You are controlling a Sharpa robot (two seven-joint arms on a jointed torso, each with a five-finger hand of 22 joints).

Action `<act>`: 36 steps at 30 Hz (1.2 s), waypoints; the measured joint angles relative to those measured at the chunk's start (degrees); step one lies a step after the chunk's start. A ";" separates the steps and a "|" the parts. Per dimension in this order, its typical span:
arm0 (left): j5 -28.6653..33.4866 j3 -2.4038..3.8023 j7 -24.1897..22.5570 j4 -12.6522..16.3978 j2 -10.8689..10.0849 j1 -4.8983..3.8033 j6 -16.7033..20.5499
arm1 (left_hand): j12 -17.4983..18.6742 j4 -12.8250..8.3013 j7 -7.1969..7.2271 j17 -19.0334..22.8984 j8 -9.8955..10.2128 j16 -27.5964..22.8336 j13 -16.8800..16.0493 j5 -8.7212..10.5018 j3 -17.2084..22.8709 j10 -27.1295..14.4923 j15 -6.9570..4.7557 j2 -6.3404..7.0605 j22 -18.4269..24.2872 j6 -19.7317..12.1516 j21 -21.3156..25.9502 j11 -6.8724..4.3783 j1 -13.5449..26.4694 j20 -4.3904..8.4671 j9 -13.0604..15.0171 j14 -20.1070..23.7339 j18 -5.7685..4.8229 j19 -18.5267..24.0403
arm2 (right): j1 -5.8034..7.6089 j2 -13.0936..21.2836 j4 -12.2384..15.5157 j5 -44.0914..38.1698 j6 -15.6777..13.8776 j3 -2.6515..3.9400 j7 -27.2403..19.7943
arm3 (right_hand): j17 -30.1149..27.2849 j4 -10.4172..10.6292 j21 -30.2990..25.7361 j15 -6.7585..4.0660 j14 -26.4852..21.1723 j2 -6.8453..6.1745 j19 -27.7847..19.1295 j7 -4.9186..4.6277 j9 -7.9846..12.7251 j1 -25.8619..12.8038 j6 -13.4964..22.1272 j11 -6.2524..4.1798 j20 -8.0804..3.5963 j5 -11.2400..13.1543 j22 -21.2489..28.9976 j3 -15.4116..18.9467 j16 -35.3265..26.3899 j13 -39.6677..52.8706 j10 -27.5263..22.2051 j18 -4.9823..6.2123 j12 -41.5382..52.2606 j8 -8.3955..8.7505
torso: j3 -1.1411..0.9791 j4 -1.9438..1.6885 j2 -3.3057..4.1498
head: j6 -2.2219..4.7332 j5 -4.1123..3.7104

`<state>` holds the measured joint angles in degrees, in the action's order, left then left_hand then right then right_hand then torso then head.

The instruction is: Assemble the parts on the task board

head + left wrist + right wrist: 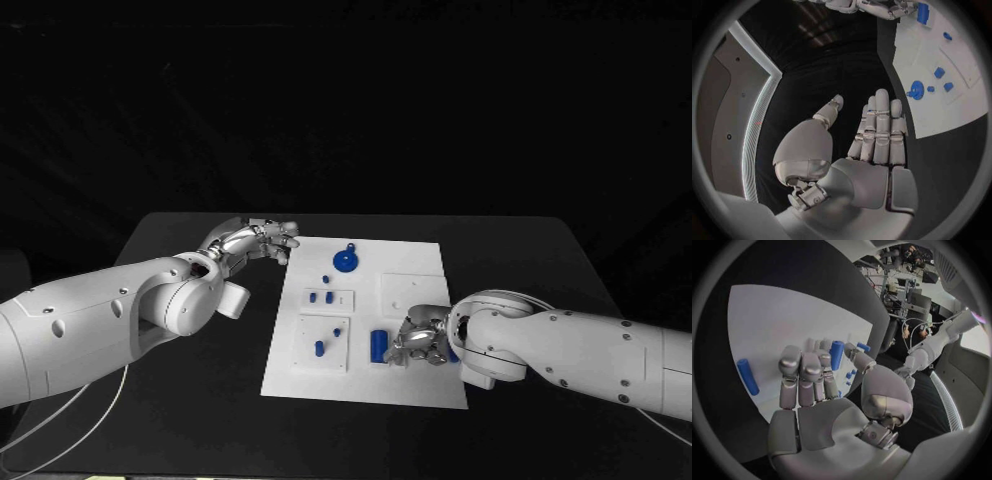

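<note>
R hand (418, 343) over task board (411, 265) near edge, fingers apart, holding nothing, by blue cylinder (379, 345), likely lining up a grasp. L hand (257, 241) flat-open off board's far-left corner, prob. parked clear. Round blue part (346, 260) nearby.

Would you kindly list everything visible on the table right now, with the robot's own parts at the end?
Table: one, black, under everything.
Task board: one, white, middle of the table.
Round part: one, blue, far end of the board.
Small parts: a few, blue, left half of the board.
Cylinder part: one, blue, near end of the board, beside the right robot hand.
Cylinder part: one, blue, at the right robot hand's fingertips; grip unclear.
Left robot hand: silver, empty, beside the board's far left corner.
Right robot hand: silver, over the board's near right part.
</note>
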<state>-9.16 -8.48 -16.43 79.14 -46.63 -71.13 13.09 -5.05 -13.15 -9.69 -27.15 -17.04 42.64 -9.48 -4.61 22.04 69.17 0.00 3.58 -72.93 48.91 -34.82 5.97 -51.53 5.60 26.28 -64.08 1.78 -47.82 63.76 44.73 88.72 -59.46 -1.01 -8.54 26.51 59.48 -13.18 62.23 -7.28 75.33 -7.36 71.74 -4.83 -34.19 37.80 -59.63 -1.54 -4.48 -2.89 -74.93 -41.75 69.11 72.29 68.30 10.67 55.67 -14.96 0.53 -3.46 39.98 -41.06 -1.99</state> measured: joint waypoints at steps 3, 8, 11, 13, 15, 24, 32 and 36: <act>0.00 0.00 -0.14 -0.04 -0.01 0.00 -0.04 | 0.00 0.33 0.00 -0.13 0.00 0.00 0.00 0.00 -0.33 0.01 0.00 0.08 -0.08 0.00 0.41 -0.01 0.56 0.00 -0.09 0.00 0.00 0.00 | 0.03 1.29 0.77 0.04 -0.85 0.03 -0.10 | -0.02 0.17 -0.01 0.00 -0.01 -1.98 0.03 -0.44 0.10 0.14 1.36 0.32 -0.03 0.00 0.00 0.67 0.00 0.10 0.29 0.03 0.00 0.83 | -0.02 0.01 0.00 | 0.32 -0.07; 0.00 0.00 -0.21 -0.13 -0.03 0.00 -0.01 | 0.00 0.72 0.00 -0.22 0.00 -0.24 0.00 0.35 -0.72 0.05 0.00 0.53 -0.15 0.00 0.44 -0.05 1.76 -0.01 -0.18 0.00 0.00 0.01 | 1.16 3.49 1.57 0.07 -2.08 0.86 -0.13 | -0.01 0.70 -0.07 0.15 0.13 -3.38 0.61 -0.38 0.05 0.55 2.38 0.37 -0.43 0.00 0.00 1.20 0.23 0.21 0.32 0.06 0.00 1.21 | -0.04 0.04 -0.03 | 0.85 -0.35; 0.00 0.00 -0.24 -0.32 -0.05 0.00 0.01 | 0.00 0.87 0.00 -0.27 0.00 -0.24 0.00 0.35 -0.87 -0.12 0.00 0.53 -0.15 0.00 0.67 0.12 1.76 -0.07 -0.21 0.00 0.00 0.07 | 2.31 4.71 2.01 -0.03 -2.90 1.68 -0.13 | -0.02 0.69 -0.12 0.32 0.31 -3.34 0.64 -0.21 -0.25 2.05 2.61 0.71 -0.45 0.00 0.00 1.20 0.23 0.26 0.53 0.06 0.00 1.21 | -0.05 0.08 -0.03 | 1.06 -0.58; 0.02 0.00 -0.27 -0.35 -0.05 0.00 0.01 | 0.00 0.87 0.00 -0.28 0.00 -0.24 0.00 0.35 -0.87 -0.12 0.00 0.53 -0.17 0.00 0.67 0.12 1.76 0.03 -0.21 0.00 0.00 -0.02 | 2.95 5.51 2.08 -0.11 -3.29 2.30 -0.13 | -0.02 0.69 -0.12 0.33 0.31 -3.00 0.82 -0.27 -0.41 2.71 2.66 0.74 -0.63 0.00 0.01 1.20 0.23 0.26 0.50 0.07 0.00 1.21 | -0.05 0.11 -0.03 | 1.16 -0.72; 0.08 0.00 -0.32 -0.36 -0.03 0.00 0.01 | 0.00 1.50 0.00 -0.46 0.00 -0.57 0.01 0.98 -1.09 -0.13 0.00 0.64 -0.23 0.00 0.90 0.12 2.87 0.12 -0.29 0.00 0.00 -0.12 | 3.52 6.36 1.83 -0.21 -3.38 3.06 -0.10 | -0.02 0.38 -0.12 0.33 0.31 -3.04 0.84 -0.28 -0.70 3.56 2.68 0.74 -0.65 0.00 0.01 1.51 0.23 0.26 0.50 0.06 0.00 1.21 | -0.09 0.12 -0.03 | 1.26 -0.86; 0.37 0.00 -0.47 -0.42 0.07 0.00 0.00 | 0.00 2.29 0.20 -0.63 0.00 -0.67 0.01 1.33 -1.49 -0.12 0.00 1.28 -0.35 -0.20 1.10 0.12 4.01 0.12 -0.38 0.00 0.00 -0.11 | 5.00 9.32 -1.44 -2.21 -1.76 3.34 0.99 | -0.02 0.14 -0.13 0.33 0.32 -2.37 0.84 -0.28 -1.12 4.69 2.68 0.74 -0.65 0.00 0.01 1.75 0.23 0.26 0.50 0.07 0.00 0.86 | -0.11 0.08 -0.02 | 1.55 -1.69; 0.47 0.00 -0.50 -0.42 0.15 0.00 0.00 | 0.00 2.44 0.20 -0.68 0.00 -0.67 0.01 1.33 -1.33 -0.12 0.00 1.28 -0.35 -0.20 1.10 0.11 4.01 0.11 -0.38 0.00 0.00 -0.11 | 5.01 9.49 -2.66 -4.63 2.51 2.51 2.93 | -0.15 0.95 -0.13 0.33 0.32 -2.49 0.84 -0.28 -1.41 4.11 2.68 0.74 -0.64 0.00 0.01 3.19 0.23 0.19 0.49 0.07 0.00 0.86 | -0.10 0.08 0.01 | 1.62 -2.33; 0.50 0.00 -0.51 -0.39 0.14 -0.01 -0.01 | 0.00 2.44 0.20 -0.68 0.00 -0.67 0.01 1.33 -1.33 -0.12 0.00 1.28 -0.35 -0.20 1.10 0.11 4.01 0.11 -0.38 0.00 0.00 -0.10 | 4.62 9.27 -3.39 -5.68 4.49 1.15 3.90 | -0.22 1.67 -0.13 0.34 0.32 -2.06 0.61 -0.36 -1.49 2.81 2.77 0.94 -0.41 0.00 0.01 4.23 0.23 0.16 0.29 0.06 -0.21 0.86 | -0.09 0.01 0.02 | 1.61 -2.53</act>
<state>-8.66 -8.49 -16.95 78.74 -46.48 -71.13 13.09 -5.05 -10.71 -9.49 -27.82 -17.03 41.97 -9.47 -3.28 20.71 69.05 0.00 4.86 -73.28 48.71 -33.72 6.08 -47.52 5.71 25.91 -64.07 1.78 -47.92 68.38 54.00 85.34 -65.15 3.48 -7.38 30.41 59.26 -11.51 62.11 -6.94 75.64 -9.42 72.35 -5.19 -35.68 40.61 -56.87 -0.61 -4.89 -2.89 -74.91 -37.53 69.34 72.46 68.59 10.74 55.45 -14.10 0.44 -3.45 40.00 -39.45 -4.53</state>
